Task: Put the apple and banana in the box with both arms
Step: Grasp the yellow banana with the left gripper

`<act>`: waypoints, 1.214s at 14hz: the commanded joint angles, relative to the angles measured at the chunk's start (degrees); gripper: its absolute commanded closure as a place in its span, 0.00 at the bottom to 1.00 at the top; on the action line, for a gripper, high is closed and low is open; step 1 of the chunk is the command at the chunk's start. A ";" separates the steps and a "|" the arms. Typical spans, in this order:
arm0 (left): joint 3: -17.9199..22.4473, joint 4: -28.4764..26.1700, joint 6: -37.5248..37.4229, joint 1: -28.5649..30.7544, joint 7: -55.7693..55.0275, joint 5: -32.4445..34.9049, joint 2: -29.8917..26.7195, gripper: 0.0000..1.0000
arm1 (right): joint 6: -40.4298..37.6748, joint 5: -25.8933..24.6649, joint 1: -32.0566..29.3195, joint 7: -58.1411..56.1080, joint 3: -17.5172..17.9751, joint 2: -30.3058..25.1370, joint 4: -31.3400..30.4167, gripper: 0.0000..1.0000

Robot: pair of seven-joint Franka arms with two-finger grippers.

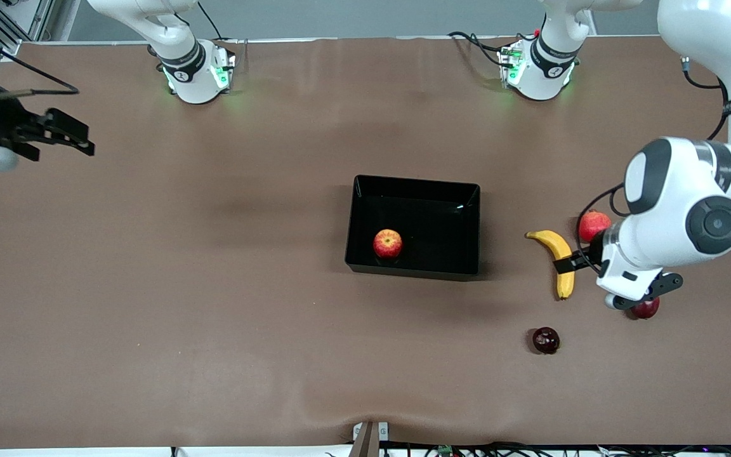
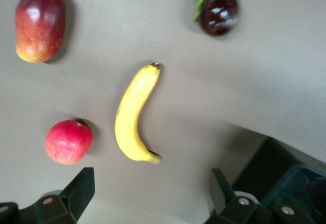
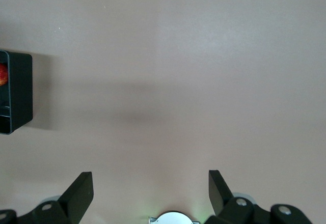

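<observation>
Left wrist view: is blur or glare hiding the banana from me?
Left wrist view: slightly soft, but the banana is clear and unshadowed; glare only spots the dark fruit. Front view: a glossy streak inside the box, apple still plain.

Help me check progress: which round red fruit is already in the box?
The apple, red with yellow streaks, in the box; the other reddish fruits lie on the table near the banana.

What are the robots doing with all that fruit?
They are putting fruit into the black box. The apple is already in it. The left hand is open over the banana, which lies on the table. The right hand waits open over its end of the table.
</observation>
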 commanded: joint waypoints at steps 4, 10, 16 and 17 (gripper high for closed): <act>-0.68 -18.72 23.28 2.99 2.09 0.84 0.80 0.00 | -4.75 -1.91 -3.86 3.20 5.45 -0.91 1.75 0.00; -0.41 -21.10 29.28 5.36 2.35 0.93 5.55 0.10 | -0.90 -2.00 -3.78 1.39 4.41 -0.82 1.84 0.00; -0.41 -21.10 29.37 5.63 2.44 0.93 6.35 0.63 | -1.33 -1.91 -3.78 0.85 4.32 -0.82 1.67 0.00; -0.50 -21.01 28.76 5.63 2.44 0.93 5.82 0.79 | -1.16 -1.91 -3.86 0.76 4.32 -0.74 1.67 0.00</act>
